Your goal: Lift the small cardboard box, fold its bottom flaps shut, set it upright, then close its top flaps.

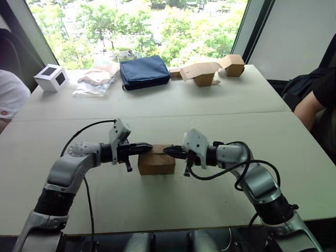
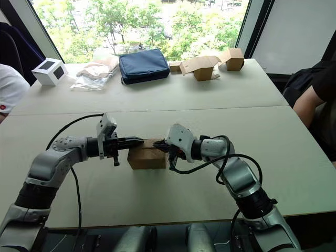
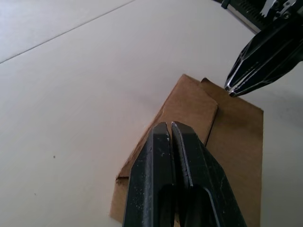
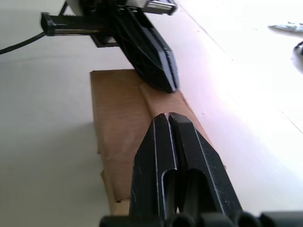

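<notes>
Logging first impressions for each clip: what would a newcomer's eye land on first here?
First, the two black claws meeting over the small cardboard box near the table's front edge: the left claw and right claw come in from opposite sides, each with its fingers shut, tips above the box top. Next, the far edge by the window: a dark blue pouch, a white cube and more cardboard boxes.
</notes>
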